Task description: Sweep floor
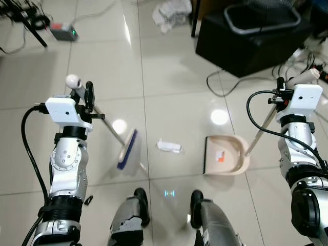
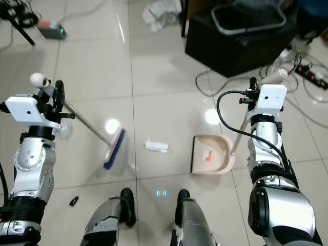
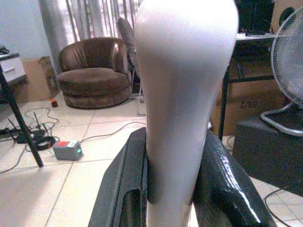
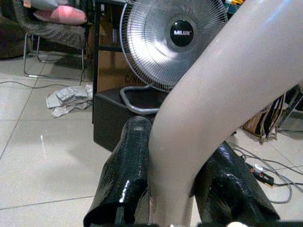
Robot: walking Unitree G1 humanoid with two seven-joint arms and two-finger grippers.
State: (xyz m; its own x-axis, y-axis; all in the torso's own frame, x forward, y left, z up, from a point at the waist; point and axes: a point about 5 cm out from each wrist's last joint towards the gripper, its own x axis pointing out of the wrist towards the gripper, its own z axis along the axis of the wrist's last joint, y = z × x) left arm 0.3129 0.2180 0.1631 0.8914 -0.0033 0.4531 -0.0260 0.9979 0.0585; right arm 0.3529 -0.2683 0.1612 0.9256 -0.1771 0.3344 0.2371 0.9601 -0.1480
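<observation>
My left gripper [image 1: 86,97] is shut on the white handle [image 3: 182,104] of a small broom, whose blue-bristled head [image 1: 127,149] rests on the tiled floor ahead of my left foot. A crumpled white wrapper [image 1: 169,146] lies on the tiles between the broom head and a beige dustpan [image 1: 224,155]. The dustpan sits flat, its mouth facing the wrapper. My right gripper [image 1: 287,88] is shut on the dustpan's long beige handle [image 4: 222,94], which slants up from the pan to the right.
A black box [image 1: 251,36] with a fan base on it stands at the back right, with cables [image 1: 230,82] trailing over the floor beside it. Crumpled white paper [image 1: 171,14] lies at the back. A grey power box [image 1: 63,32] sits far left. My feet [image 1: 169,205] are below.
</observation>
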